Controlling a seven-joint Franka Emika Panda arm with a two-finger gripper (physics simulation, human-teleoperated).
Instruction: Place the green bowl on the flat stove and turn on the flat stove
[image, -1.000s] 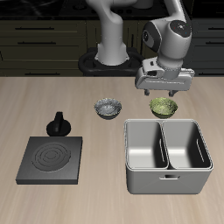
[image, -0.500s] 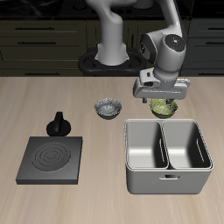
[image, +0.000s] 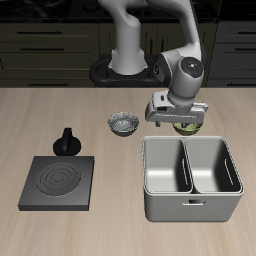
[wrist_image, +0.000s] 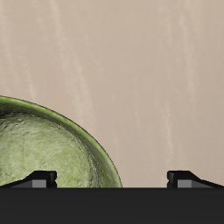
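The green bowl (image: 187, 127) stands on the table just behind the metal basin, mostly hidden by my gripper (image: 178, 119), which hangs low right over it. In the wrist view the bowl's speckled olive inside (wrist_image: 44, 149) is close up. My gripper (wrist_image: 114, 179) is open, with one fingertip (wrist_image: 39, 178) over the bowl's inside and the other beyond its rim over bare table. The flat stove (image: 60, 182) lies near the table's front edge, far from the bowl, with its black knob (image: 67, 141) at its back edge.
A grey-white patterned bowl (image: 123, 123) sits beside the green bowl, toward the stove. The grey two-compartment metal basin (image: 190, 176) stands directly in front of the green bowl.
My gripper has come down and slightly toward the stove's side, from above the green bowl to right over its rim. The bowl has not moved.
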